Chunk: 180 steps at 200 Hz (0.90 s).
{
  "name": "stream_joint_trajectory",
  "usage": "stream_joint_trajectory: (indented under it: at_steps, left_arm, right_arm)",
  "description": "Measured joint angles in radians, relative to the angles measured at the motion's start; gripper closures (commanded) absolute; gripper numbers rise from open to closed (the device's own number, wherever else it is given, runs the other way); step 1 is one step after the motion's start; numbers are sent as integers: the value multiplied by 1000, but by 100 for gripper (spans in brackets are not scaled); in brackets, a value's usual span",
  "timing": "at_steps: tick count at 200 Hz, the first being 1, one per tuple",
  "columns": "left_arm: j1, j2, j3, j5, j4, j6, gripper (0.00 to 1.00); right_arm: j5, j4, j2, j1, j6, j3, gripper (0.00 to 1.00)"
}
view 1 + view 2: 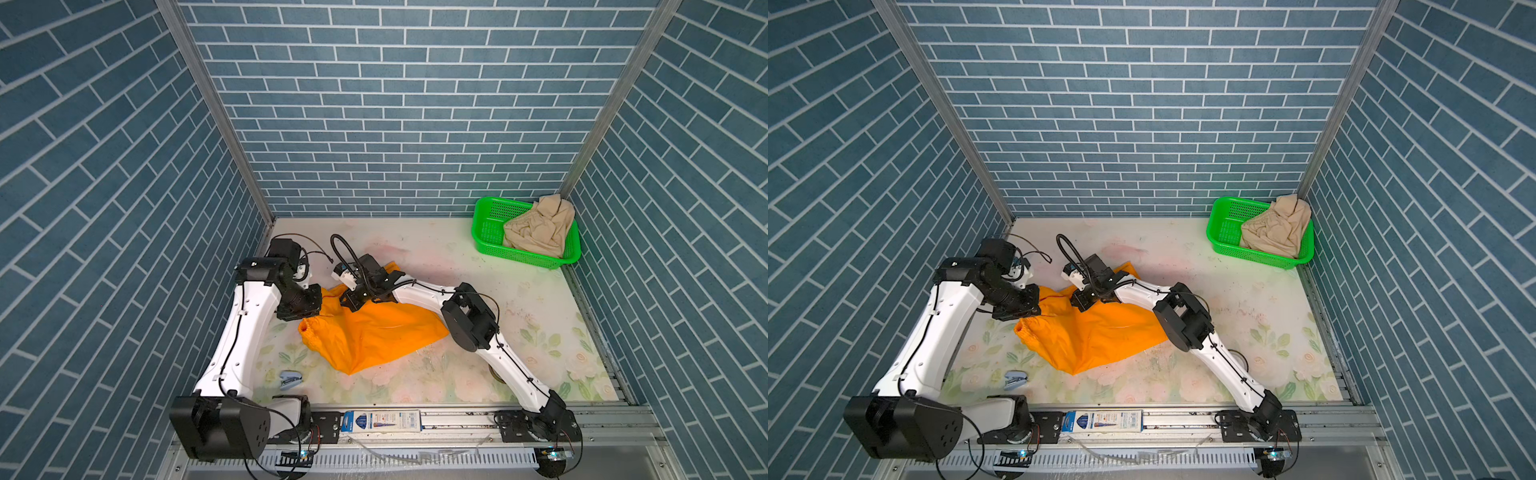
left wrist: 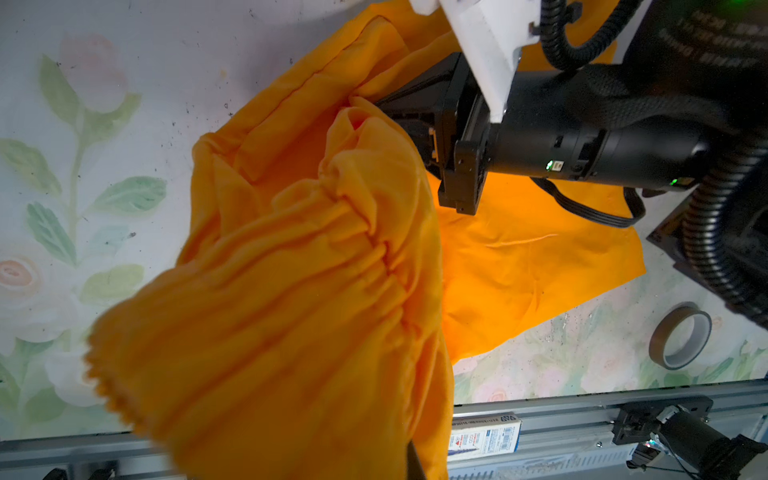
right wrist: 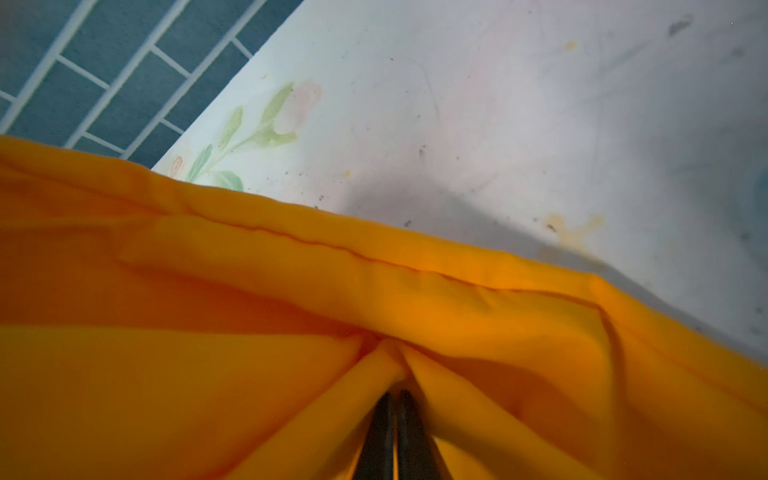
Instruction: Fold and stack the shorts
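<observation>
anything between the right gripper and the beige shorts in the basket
Nothing visible on the table between them. The beige shorts heap above the rim of the green basket, so its wall barely blocks. The right gripper is shut on the orange shorts, though.

A lab-style robot test booth: blue brick-print panels (image 1: 415,104) close in the floral-covered counter (image 1: 436,257) on three sides, joined by bare aluminium posts (image 1: 219,112). Along the counter's near edge run a metal rail (image 1: 457,419), bolted black mount plates (image 1: 515,428) and a slotted cable duct (image 1: 415,459).
</observation>
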Motion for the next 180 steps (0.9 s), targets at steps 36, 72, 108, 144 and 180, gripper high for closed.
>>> stream_joint_trajectory:
  at_steps: [36,72,108,144,180]
  left_arm:
    - [0,11,1,8,10,-5,97]
    - [0,21,36,-6,-6,-4,97]
    - [0,26,87,-31,-24,4,97]
    - [1,37,111,-56,-34,22,98]
    - [2,63,130,-80,-54,44,98]
  right_arm:
    - [0,49,-113,-3,22,-188,85]
    - [12,64,-442,-20,13,-570,92]
    - [7,71,-689,2,-42,-767,100]
    - [0,50,-691,111,-101,-865,100]
    - [-27,41,-584,190,-119,-832,100]
